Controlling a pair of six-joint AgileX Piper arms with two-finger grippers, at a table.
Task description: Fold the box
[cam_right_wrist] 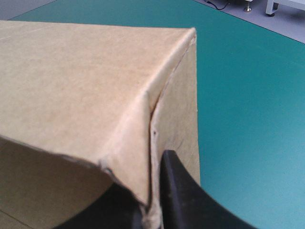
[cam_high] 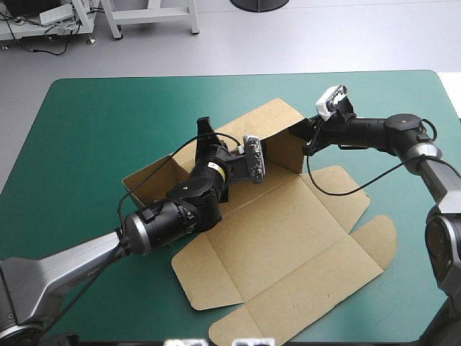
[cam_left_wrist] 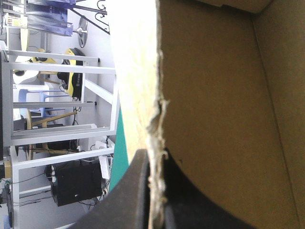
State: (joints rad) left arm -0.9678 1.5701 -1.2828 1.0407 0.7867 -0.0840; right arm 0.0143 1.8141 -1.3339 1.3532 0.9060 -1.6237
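Note:
The brown box (cam_high: pixel 288 245) lies mid-table. Its far half has walls raised, and its lid and flaps lie flat toward the near right. My left gripper (cam_high: pixel 204 130) reaches over the tray part and pinches the far wall's top edge. In the left wrist view the fingers (cam_left_wrist: pixel 138 191) sit on either side of the board's (cam_left_wrist: pixel 224 109) ragged edge, all but shut. My right gripper (cam_high: pixel 304 138) holds the raised right-hand wall at its corner. There the board (cam_right_wrist: pixel 71 71) folds over, and the gripper (cam_right_wrist: pixel 151 195) clamps the wall's edge.
The teal-green cover (cam_high: pixel 86 137) shows all round the box, widest at the far left and along the near left. The flat lid flaps (cam_high: pixel 374 238) reach toward the table's right edge, under the right arm.

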